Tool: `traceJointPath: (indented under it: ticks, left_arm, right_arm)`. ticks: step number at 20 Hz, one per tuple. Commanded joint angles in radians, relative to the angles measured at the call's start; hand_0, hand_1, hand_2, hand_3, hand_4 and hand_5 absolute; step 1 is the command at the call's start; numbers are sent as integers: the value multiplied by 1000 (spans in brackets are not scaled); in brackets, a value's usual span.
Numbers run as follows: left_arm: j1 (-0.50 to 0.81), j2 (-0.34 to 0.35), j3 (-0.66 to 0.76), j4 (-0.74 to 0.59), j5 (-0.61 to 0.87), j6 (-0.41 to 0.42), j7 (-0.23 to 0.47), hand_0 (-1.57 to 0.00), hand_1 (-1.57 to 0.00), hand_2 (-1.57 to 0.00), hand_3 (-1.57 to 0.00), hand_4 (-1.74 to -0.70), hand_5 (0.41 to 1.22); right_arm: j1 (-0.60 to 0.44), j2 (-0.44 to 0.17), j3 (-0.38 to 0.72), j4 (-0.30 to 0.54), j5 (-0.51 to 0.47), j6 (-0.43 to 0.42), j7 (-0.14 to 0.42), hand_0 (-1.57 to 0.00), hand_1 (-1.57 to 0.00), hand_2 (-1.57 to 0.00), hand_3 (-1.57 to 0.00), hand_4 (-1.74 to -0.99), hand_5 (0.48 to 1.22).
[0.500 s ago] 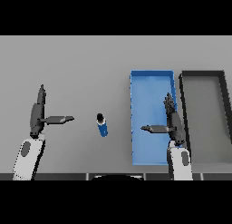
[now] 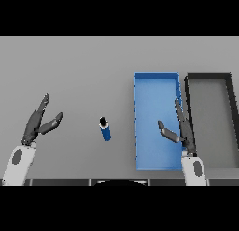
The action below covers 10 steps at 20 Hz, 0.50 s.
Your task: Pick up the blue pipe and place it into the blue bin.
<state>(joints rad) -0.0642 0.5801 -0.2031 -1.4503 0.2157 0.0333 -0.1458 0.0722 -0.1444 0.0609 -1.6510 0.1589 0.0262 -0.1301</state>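
One short blue pipe [image 2: 105, 129], dark-capped, at table [image 2: 74, 71] centre; blue bin [image 2: 157, 85] at 3 o'clock, one dark bin [image 2: 208, 76] beyond. Left hand [image 2: 39, 122] and right hand [image 2: 182, 130] spread, holding nothing

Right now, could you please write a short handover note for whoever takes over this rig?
Left hand: open, holding nothing, over the table left of the blue pipe.
Right hand: open, holding nothing, over the right part of the blue bin.
The pipe lies on the grey table between the left hand and the bin, touched by neither hand. A dark bin sits right of the blue one.
Done: nothing.
Left: grasp the pipe, carry it to the blue bin, release.
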Motion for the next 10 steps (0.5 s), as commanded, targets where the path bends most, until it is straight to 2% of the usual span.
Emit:
traceJointPath:
  ticks: [1, 3, 5, 7, 8, 10]
  left_arm:
    - [2, 0, -9, 11, -5, -16, -10, 1, 1, 1, 1, -959, 592]
    - [-2, 11, -15, -6, 1, -37, -10, 1, 1, 1, 1, -960, 594]
    - [21, 30, -20, -27, 22, -86, -45, 1, 1, 1, 1, -966, 594]
    - [33, 55, -45, -66, 29, -134, -31, 1, 1, 1, 1, -989, 573]
    - [42, 74, -56, -71, 23, -163, -35, 1, 1, 1, 1, -1007, 561]
    - [56, 69, -103, -113, 17, -202, -24, 1, 1, 1, 1, -1048, 535]
  right_arm:
    - [15, -4, 10, -15, 12, 2, 2, 1, 1, 1, 1, -1193, 622]
    - [29, -11, 12, -34, 8, 12, 4, 1, 1, 1, 1, -1206, 625]
    - [32, -9, 18, -43, 14, 9, 17, 1, 1, 1, 1, -1197, 621]
    - [16, -20, 10, -34, 15, 9, 24, 1, 1, 1, 1, -1181, 619]
    - [22, -18, 10, -30, 9, 12, 9, 1, 1, 1, 1, -1180, 617]
    - [29, -13, 20, -39, 15, 16, 4, 1, 1, 1, 1, -1176, 615]
